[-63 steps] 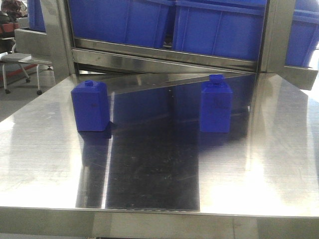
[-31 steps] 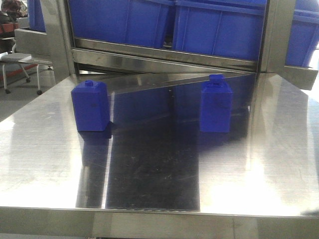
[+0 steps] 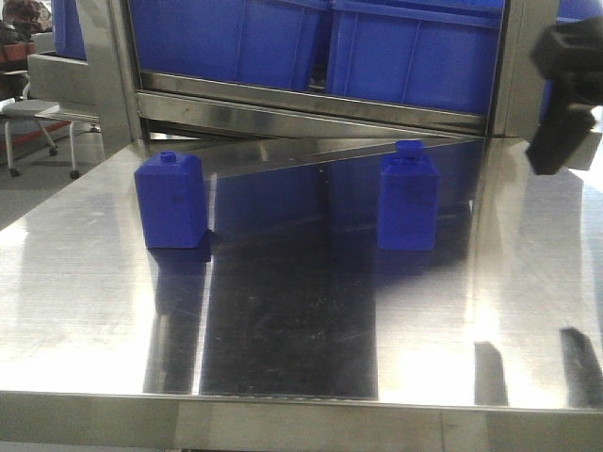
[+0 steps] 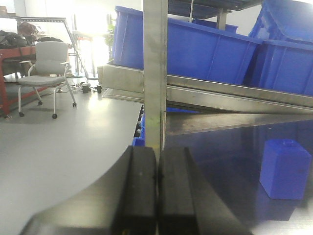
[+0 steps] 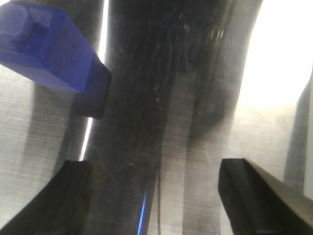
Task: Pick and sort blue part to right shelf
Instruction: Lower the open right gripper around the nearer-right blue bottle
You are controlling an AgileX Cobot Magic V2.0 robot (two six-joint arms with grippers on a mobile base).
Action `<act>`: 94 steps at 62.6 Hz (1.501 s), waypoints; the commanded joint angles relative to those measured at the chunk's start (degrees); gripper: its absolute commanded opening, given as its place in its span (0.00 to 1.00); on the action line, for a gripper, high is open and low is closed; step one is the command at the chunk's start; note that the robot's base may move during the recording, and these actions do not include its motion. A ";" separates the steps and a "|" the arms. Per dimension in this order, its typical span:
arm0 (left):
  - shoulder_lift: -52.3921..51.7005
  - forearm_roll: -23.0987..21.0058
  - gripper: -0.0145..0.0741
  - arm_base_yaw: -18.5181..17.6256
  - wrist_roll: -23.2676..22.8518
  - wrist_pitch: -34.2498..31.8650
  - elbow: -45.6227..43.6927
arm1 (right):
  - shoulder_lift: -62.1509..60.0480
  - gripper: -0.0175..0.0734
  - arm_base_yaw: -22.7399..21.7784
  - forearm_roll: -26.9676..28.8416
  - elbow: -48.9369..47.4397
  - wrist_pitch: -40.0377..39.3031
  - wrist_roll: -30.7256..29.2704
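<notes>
Blue part (image 3: 408, 200) upright, apart from its twin (image 3: 171, 202); right shelf (image 3: 311, 111) behind.

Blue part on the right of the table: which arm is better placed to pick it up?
Right, probably. The right hand is open over the table, on the side of that blue part; the left hand is shut and absent from the front view.

**Three views, one table**

Front camera: low at the table (image 3: 94, 311) near edge, facing the shelf (image 3: 311, 108) at its far edge. Left wrist: low, near the left edge, shares that shelf. Right wrist: close, looking down on the table.
</notes>
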 commanded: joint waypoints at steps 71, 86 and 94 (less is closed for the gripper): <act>-1.34 -0.32 0.30 -0.44 -0.15 -4.70 1.17 | 38.26 0.85 6.80 2.65 -49.11 28.80 13.86; -1.34 -0.32 0.30 -0.44 -0.15 -4.70 1.17 | 39.72 0.85 6.87 2.65 -49.02 28.25 13.86; -1.34 -0.32 0.30 -0.44 -0.15 -4.70 1.17 | 39.72 0.85 6.95 2.77 -49.02 28.15 13.86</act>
